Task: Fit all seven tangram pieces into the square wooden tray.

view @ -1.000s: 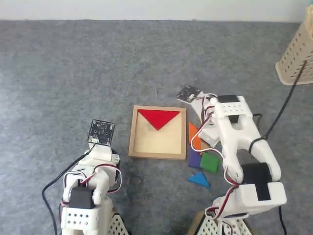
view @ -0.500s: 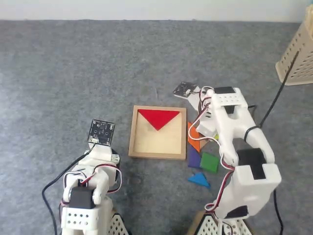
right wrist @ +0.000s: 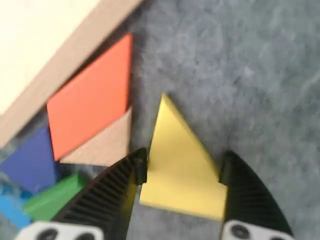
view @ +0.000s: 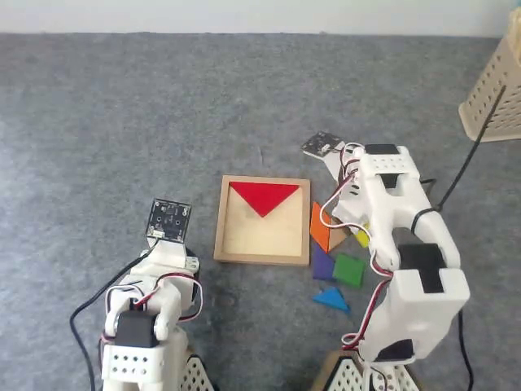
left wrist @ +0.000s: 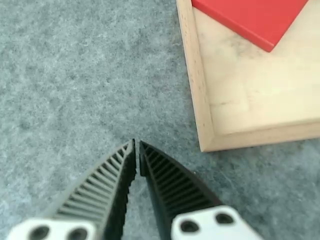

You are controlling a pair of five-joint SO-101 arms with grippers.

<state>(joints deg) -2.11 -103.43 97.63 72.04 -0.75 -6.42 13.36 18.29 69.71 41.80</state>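
Progress: 1 of 7 in. Red triangle (view: 263, 196) lies flat in the tray (view: 262, 259), long edge against the far rim, tip pointing to the tray's middle, toward the arms. Rest of the tray floor is bare wood.

6 pieces left, all on the grey mat (view: 122, 106) just beside the tray's right side. Orange piece (view: 320, 227) is closest to the rim, w/ the tan triangle (right wrist: 102, 146) tucked against it & the yellow triangle (right wrist: 175, 160) next out. Purple piece (view: 323, 265), green piece (view: 349, 270) & blue piece (view: 331, 299) lie nearer the arm bases.

Step in hand, prob.: picking up the yellow one. Right gripper (right wrist: 183, 162) is low over it, fingers spread wide w/ the triangle between them. One finger looks to be at its edge, the other just off its corner; not clamped, nothing lifted.

Yellow lies flat, sharp tip pointing out ahead of the fingers, away from the wrist, broad end back between them. Long axis approx. in line w/ the fingers, so a squeeze would fall across its width. Its inner edge is v. close to the tan triangle; can't tell if touching.

Left gripper (left wrist: 137, 148) sits near the tray's near-left corner, low over the mat, fingers almost together w/ a hairline gap, holding nothing
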